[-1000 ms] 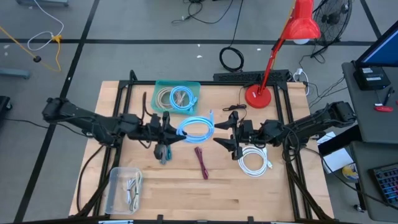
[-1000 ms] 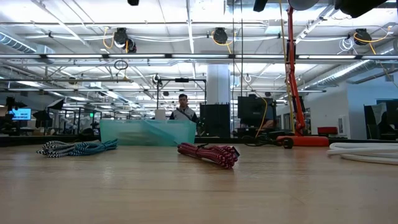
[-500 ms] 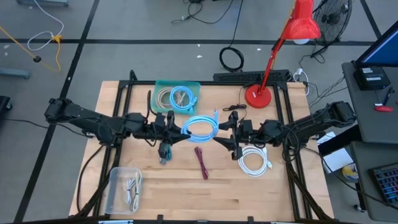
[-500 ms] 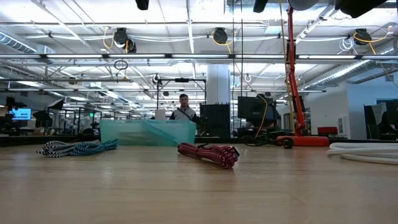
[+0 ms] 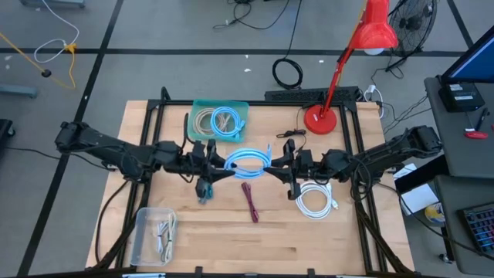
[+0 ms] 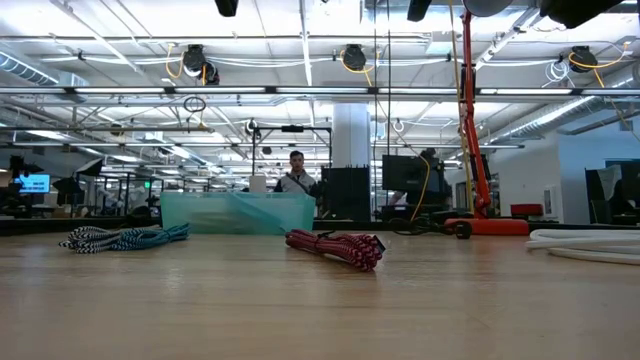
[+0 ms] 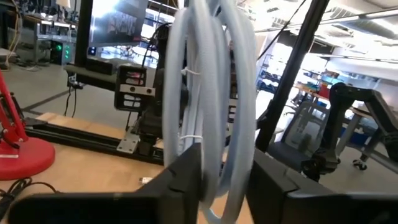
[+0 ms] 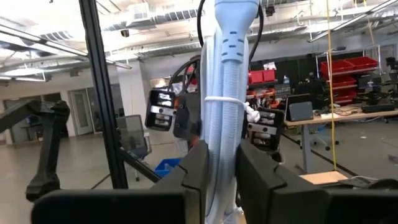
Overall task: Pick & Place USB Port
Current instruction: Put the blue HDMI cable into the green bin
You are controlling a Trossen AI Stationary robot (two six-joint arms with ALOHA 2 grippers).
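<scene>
A light blue coiled USB cable [image 5: 247,162], bound with white ties, hangs in the air over the table's middle, standing on edge between my two grippers. My left gripper [image 5: 226,165] comes at it from the table's left and is opening around the coil [image 7: 214,93]. From the right, my right gripper [image 5: 270,166] is shut on the same coil [image 8: 225,81]. The cable's moulded plug [image 8: 237,25] points up. The low view shows neither the grippers nor the coil. My left gripper [image 7: 224,180] has the coil's left side [image 7: 217,168] between its two fingers, several strands together. The fingers reach in level from the table's left. The coil stands upright, clear of the table. My right gripper [image 8: 222,168] pinches the coil's right side [image 8: 222,134] between its two fingers, below a white tie, several strands at once. The fingers come level from the table's right. The coil rises upright from the fingers, plug on top, clear of the table.
On the table lie a black-and-white braided cable [image 5: 203,189], a red cable [image 5: 250,201] and a white coil [image 5: 315,199]. A teal tray [image 5: 194,108] with cables stands at the far side, a clear bin [image 5: 154,235] near left, a red lamp [image 5: 320,120] far right.
My left gripper has carried the blue coil slightly toward the table's right. My right gripper has stayed in place and shut on the coil.
</scene>
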